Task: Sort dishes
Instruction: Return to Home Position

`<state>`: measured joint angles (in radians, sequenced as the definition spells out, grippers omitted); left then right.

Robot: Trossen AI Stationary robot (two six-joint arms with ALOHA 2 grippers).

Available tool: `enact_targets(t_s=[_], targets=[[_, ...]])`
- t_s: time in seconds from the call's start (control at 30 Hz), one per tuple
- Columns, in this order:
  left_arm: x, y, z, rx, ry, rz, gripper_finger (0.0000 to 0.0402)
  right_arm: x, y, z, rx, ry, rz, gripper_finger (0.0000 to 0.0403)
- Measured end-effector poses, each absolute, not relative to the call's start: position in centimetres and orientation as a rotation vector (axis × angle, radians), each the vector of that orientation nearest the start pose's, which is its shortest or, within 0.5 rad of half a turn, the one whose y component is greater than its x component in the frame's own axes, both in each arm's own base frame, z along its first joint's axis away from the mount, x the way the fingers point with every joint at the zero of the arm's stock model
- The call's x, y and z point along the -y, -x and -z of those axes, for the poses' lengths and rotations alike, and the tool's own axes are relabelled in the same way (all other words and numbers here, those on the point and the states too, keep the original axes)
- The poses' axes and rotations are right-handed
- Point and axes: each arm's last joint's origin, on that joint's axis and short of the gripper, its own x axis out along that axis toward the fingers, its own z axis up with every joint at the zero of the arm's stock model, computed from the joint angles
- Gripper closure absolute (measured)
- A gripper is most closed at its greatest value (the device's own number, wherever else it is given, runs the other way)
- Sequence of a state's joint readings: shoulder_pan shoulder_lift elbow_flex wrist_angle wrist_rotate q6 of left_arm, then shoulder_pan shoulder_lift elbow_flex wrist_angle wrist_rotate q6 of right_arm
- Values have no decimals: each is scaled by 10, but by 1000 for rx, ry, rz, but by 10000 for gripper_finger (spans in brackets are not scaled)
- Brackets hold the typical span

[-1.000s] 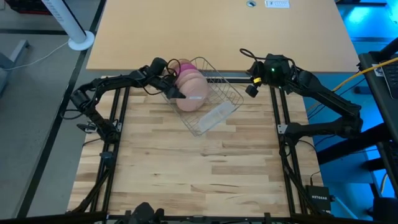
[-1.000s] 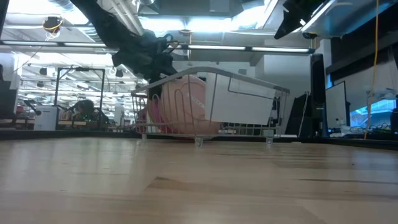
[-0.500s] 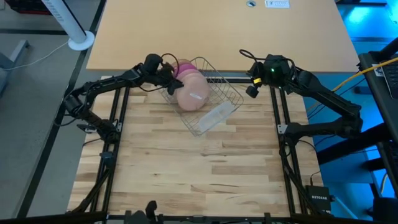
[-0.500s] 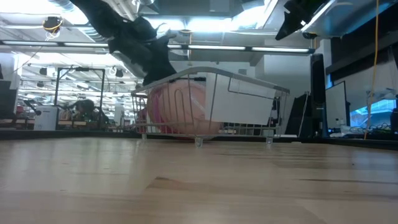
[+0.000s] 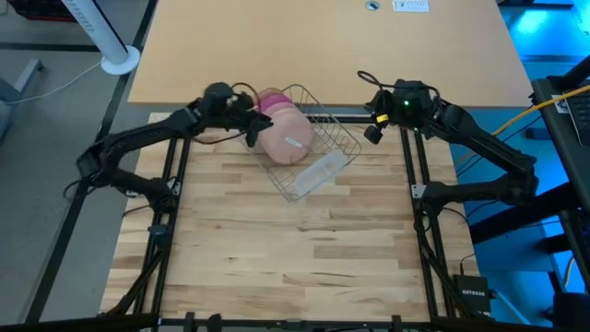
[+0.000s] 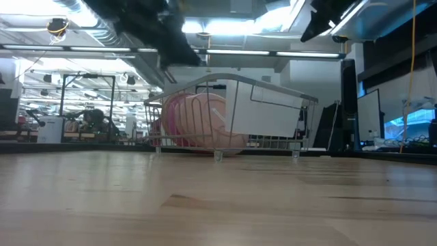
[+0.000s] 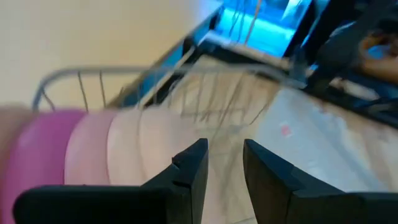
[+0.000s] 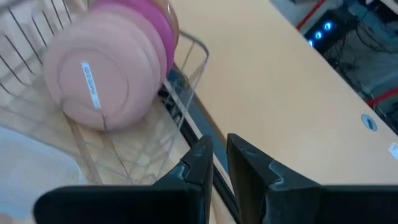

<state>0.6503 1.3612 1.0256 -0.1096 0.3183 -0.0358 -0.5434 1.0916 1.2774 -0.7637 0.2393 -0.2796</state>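
Four plates stand on edge side by side in the wire rack (image 5: 339, 140) at the far middle of the table. The tan one (image 5: 288, 140) is in front with a sticker on it, the pale pink one (image 7: 87, 152) is behind it, the magenta one (image 5: 272, 96) is behind that, and a brown one is farthest back. My left gripper (image 5: 247, 118) hovers just left of the plates, above the rack's rim. In its wrist view (image 7: 225, 158) it is open by a narrow gap with nothing in it. My right gripper (image 5: 371, 135) waits, shut and raised, at the rack's right.
A translucent cup (image 5: 318, 171) sits in the rack's near part and shows as a pale box (image 6: 266, 113) in the low view. Bare wooden table (image 5: 295, 249) spreads out nearer than the rack. A tan surface (image 5: 323, 46) lies beyond the table's far edge.
My left gripper has risen above the rack's rim. The plates stay standing in the rack. My right arm has kept still.
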Motion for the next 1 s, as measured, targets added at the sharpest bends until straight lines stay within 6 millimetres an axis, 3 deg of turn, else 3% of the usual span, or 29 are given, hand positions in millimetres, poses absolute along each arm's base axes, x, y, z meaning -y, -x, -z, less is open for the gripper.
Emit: enact_targets(t_s=[0.1, 0.23, 0.4, 0.5, 0.63, 0.8, 1.0], targets=[[-158, -225, -325, -333, 198, -327, 310, 110, -170, -396, -622, 153, 649, 350], [-127, -182, -356, -311, 116, -369, 310, 97, -154, -408, -526, 110, 606, 350], [-86, -124, -370, -336, 81, -479, 310, 74, -122, -417, -404, -22, 520, 350], [-65, -103, -354, -299, 92, -450, 310, 60, -105, -403, -351, -57, 431, 350], [-49, -91, -312, -219, 160, -392, 310, 51, -94, -365, -261, -173, 372, 350], [-41, -93, -256, -114, 222, -321, 309, 47, -90, -310, -165, -212, 339, 350], [-38, -106, -199, -23, 250, -243, 309, 51, -102, -253, -45, -246, 240, 350]])
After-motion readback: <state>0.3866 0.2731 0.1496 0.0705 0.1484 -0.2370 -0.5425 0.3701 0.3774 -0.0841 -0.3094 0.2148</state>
